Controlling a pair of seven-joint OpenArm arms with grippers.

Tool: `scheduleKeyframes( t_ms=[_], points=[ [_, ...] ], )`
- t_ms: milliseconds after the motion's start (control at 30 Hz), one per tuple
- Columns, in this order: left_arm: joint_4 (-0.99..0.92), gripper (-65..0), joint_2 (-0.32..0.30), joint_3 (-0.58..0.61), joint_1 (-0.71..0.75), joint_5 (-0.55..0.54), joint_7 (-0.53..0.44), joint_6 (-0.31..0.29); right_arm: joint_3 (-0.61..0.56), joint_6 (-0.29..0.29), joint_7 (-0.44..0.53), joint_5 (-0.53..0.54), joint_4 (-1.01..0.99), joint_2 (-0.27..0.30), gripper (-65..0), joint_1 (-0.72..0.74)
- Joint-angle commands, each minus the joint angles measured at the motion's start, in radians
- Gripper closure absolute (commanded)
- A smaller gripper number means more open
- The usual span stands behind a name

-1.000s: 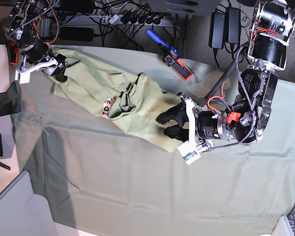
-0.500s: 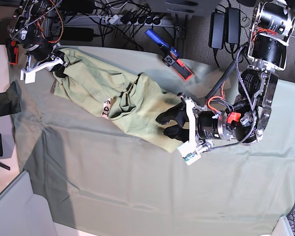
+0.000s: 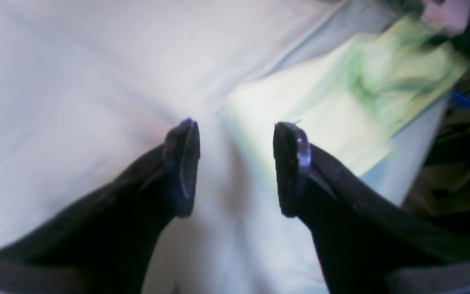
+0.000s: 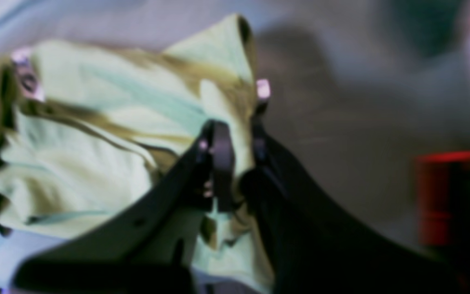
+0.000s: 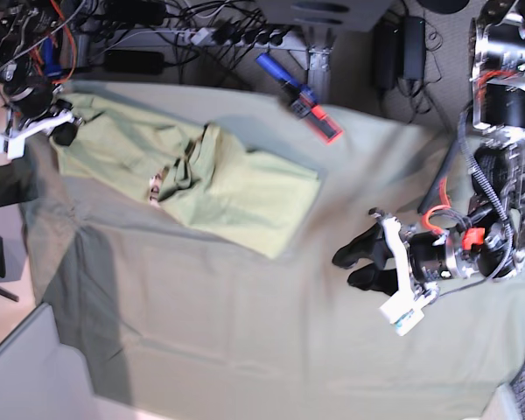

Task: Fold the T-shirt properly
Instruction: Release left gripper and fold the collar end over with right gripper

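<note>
table cloth [image 5: 245, 350]: grey-green, covered the table | t-shirt [image 5: 236, 188]: pale yellow-green, lay bunched on the cloth's far left part, one end at my right gripper | left gripper [image 5: 352, 267]: my jaws stood apart, held nothing, over bare cloth, well apart from the shirt | right gripper [image 4: 237, 139]: my jaws were pinched closed on a fold of shirt fabric

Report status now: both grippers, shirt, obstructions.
Right gripper shut on T-shirt edge. Left gripper open, empty, off the shirt. Shirt bunched, unfolded. Nothing blocking.
</note>
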Motion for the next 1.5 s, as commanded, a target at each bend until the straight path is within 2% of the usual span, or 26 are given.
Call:
scheduleKeyframes(
  t_ms=[0, 133, 267, 500, 633, 833, 967, 1100, 1233, 1400, 1467],
  points=[
    [0.017, -32.8, -0.015, -0.003, -0.021, -0.023, -0.023, -0.008, 0.022, 0.048, 0.020, 0.014, 0.012, 0.036, 0.0, 0.005],
    [0.017, -32.8, -0.053, -0.003, -0.018, -0.027, -0.026, -0.008, 0.036, 0.048, -0.009, 0.079, 0.021, 0.058, 0.0, 0.005],
    [0.017, -32.8, -0.073, -0.003, -0.009, -0.024, -0.026, -0.008, 0.036, 0.048, -0.029, 0.103, 0.107, 0.026, 0.0, 0.005],
    [0.017, -32.8, -0.110, -0.003, 0.009, -0.021, -0.024, -0.008, 0.034, 0.048, -0.082, 0.119, 0.362, -0.116, 0.0, 0.005],
    [0.017, -32.8, -0.166, -0.003, 0.009, -0.045, -0.027, -0.008, 0.014, 0.048, -0.080, 0.119, 0.464, -0.224, 0.0, 0.005],
    [0.017, -32.8, -0.259, -0.003, 0.009, -0.090, -0.027, -0.008, -0.134, 0.049, -0.043, 0.091, 0.610, -0.370, 0.0, 0.005],
    [0.017, -32.8, -0.295, -0.003, 0.009, -0.098, -0.027, -0.008, -0.272, 0.048, 0.028, 0.026, 0.642, -0.436, 0.0, 0.008],
    [0.017, -32.8, -0.316, -0.003, 0.009, -0.112, -0.027, -0.008, -0.386, 0.049, 0.029, -0.061, 0.631, -0.493, 0.0, 0.045],
    [0.017, -32.8, -0.318, -0.003, 0.009, -0.120, -0.027, -0.008, -0.467, 0.049, 0.032, -0.152, 0.588, -0.531, 0.0, 0.087],
    [0.017, -32.8, -0.319, -0.003, 0.009, -0.133, -0.027, -0.008, -0.523, 0.049, 0.033, -0.184, 0.492, -0.535, 0.0, 0.126],
    [0.017, -32.8, -0.318, -0.003, 0.009, -0.134, -0.027, -0.008, -0.530, 0.050, 0.032, -0.200, 0.467, -0.535, -17.6, 0.136]
  ],
)
